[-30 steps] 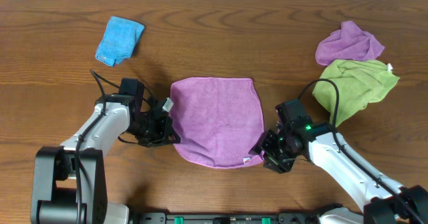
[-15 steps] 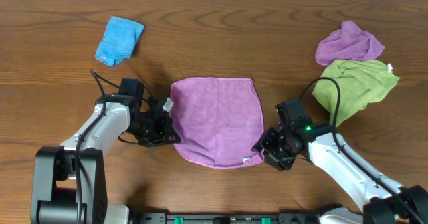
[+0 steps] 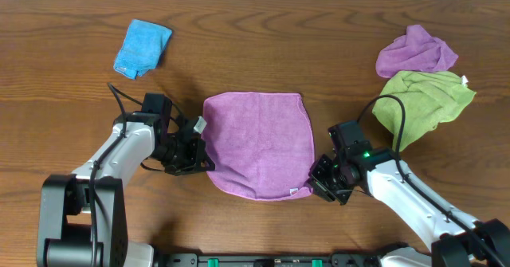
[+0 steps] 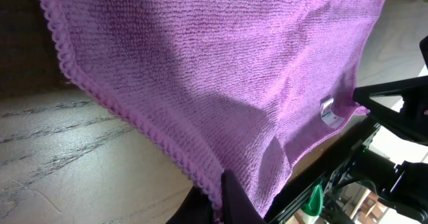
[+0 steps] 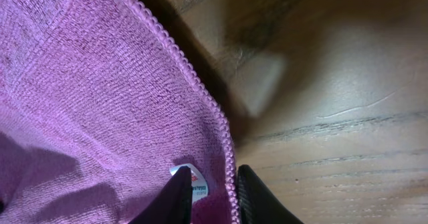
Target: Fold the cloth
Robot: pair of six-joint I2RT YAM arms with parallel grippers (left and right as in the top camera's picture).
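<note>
My left gripper (image 3: 199, 157) pinches the purple cloth (image 3: 259, 143) edge at 9 o'clock. My right gripper (image 3: 317, 183), jaws narrow, straddles the hem at 5 o'clock.

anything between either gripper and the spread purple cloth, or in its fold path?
Nothing visible. Left gripper and right gripper sit at the spread purple cloth's near corners; its top is bare; blue cloth and green cloth lie apart.
</note>
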